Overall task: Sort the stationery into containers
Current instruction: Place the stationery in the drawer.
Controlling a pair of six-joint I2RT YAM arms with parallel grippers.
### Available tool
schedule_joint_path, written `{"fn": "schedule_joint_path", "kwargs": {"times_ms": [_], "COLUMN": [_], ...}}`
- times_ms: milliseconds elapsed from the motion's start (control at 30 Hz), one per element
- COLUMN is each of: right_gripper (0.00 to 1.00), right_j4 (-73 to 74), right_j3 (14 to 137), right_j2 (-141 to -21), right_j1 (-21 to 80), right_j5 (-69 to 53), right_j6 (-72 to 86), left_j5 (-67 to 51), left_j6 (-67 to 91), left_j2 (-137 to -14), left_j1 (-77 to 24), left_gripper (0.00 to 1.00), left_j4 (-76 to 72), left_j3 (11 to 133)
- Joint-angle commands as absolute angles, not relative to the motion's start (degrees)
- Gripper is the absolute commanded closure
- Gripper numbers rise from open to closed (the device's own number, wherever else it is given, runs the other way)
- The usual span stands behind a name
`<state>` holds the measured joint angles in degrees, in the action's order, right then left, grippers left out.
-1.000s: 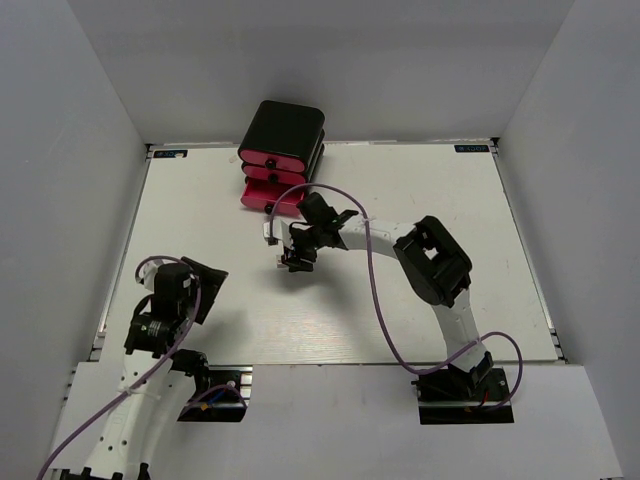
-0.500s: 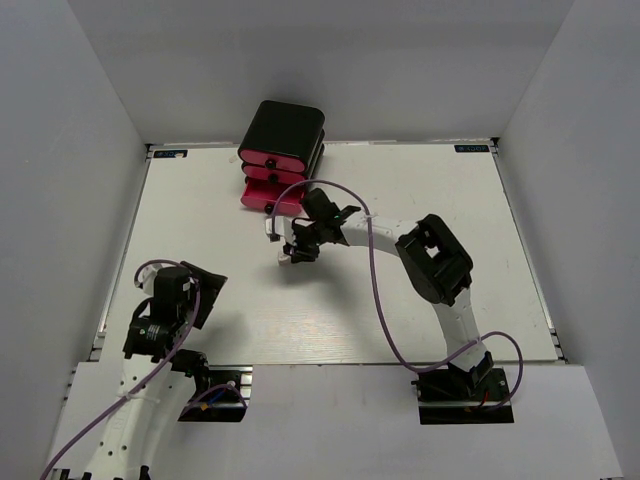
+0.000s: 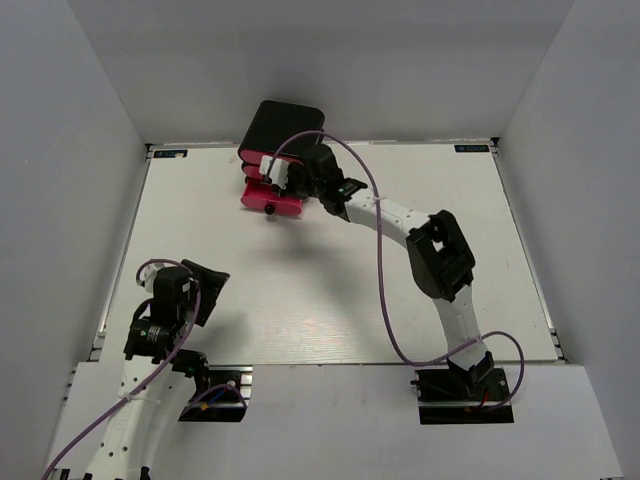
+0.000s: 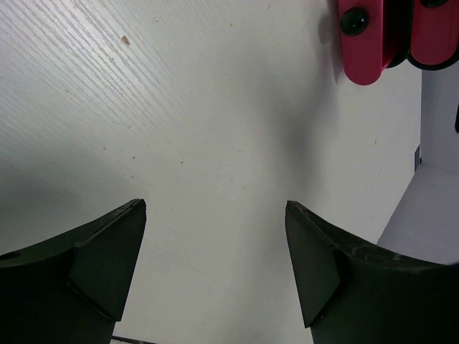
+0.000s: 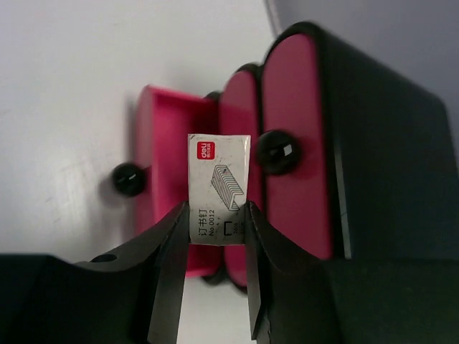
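One white staple box point(image 5: 219, 188) between right jaws above open bottom drawer point(image 5: 161, 143)

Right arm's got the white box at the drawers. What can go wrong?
1. The right end effector pinches only one end of the white box; it may pivot or slip.
2. Box overlaps the closed middle drawer, not squarely over the open drawer; a release now could miss.

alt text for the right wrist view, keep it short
The right claw grips a small white printed box in front of a black drawer unit, whose lowest pink-red drawer is pulled open; the other two are shut.
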<state>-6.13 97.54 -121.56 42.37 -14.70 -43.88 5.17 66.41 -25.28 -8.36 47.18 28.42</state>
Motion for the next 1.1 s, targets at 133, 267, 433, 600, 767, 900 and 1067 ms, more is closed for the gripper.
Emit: {"fn": "schedule_joint_path", "kwargs": {"times_ms": [133,267,433,600,767,900,1067], "right_gripper": [1.00,1.00,1.00,1.00,1.00,1.00,1.00], "right_j4": [-6.3,-7.1,-9.4,-9.4,-9.2,-9.3,-8.7], "right_j3": [110.4,109.5,103.0,100.6,99.7,100.4,101.1], "right_j2": [-130.5,-130.6,-127.4,-126.4,-127.0,-127.6,-128.3], "right_j1": [41.2,41.0,41.2,41.0,41.0,41.0,41.0], "right_j5": [-9.8,-10.1,-11.5,-11.9,-10.9,-9.6,-8.8], "right_j6": [-44.4,-44.7,-44.9,-45.8,-46.3,-46.5,-46.6], "left_j5": [4.3,4.3,3.8,3.3,3.3,3.3,3.3], "left_j6": [65.8,65.8,65.8,65.8,65.8,65.8,65.8], "left_j2": [-25.0,-25.0,-25.6,-26.6,-26.6,-26.6,-26.6], "left_j1": [-8.2,-8.2,-8.2,-8.2,-8.2,-8.2,-8.2], "left_gripper": [0.12,0.12,0.12,0.12,0.12,0.12,0.12], "left_j4": [45.2,45.2,44.0,43.4,42.9,42.9,43.4], "left_j3": [28.2,28.2,27.7,27.7,27.7,27.7,27.7]}}
